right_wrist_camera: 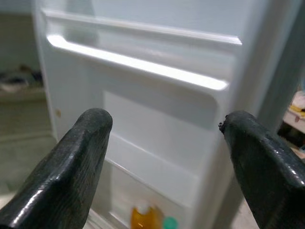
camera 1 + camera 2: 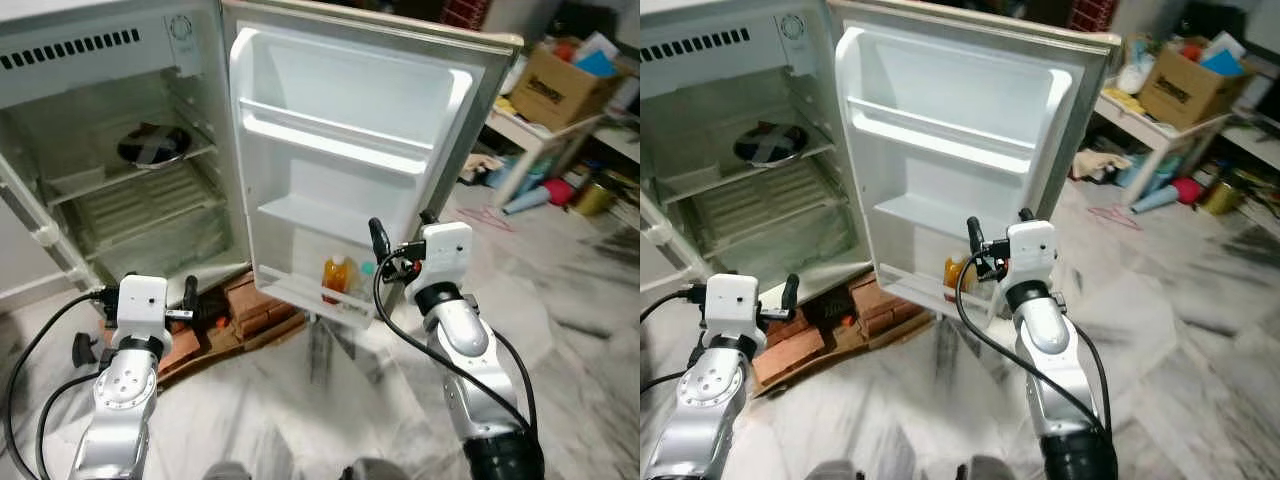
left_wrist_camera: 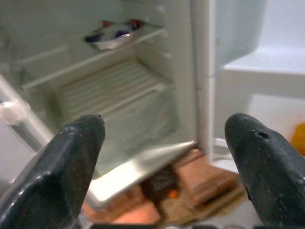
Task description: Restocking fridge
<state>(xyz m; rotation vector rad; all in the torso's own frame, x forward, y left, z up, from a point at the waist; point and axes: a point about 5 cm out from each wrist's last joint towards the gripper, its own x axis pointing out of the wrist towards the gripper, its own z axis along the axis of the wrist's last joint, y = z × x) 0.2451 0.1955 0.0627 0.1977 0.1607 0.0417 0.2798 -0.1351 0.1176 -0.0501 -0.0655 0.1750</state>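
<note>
Fridge [image 2: 120,130] stands open ahead; door shelf [image 2: 310,290] with 1 orange bottle [image 2: 336,277] lies just beyond my right claw [image 2: 400,240], released; left claw [image 2: 160,300] released too.

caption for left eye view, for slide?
Open right gripper faces the fridge door above an orange bottle in its bottom shelf.

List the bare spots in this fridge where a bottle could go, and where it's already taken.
Free: the fridge door's upper rack and middle rack; the wire shelf below the bowl's shelf. Taken: the bottom door rack, where an orange bottle stands beside a green-capped one, and part of the shelf holding the dark bowl.
</note>
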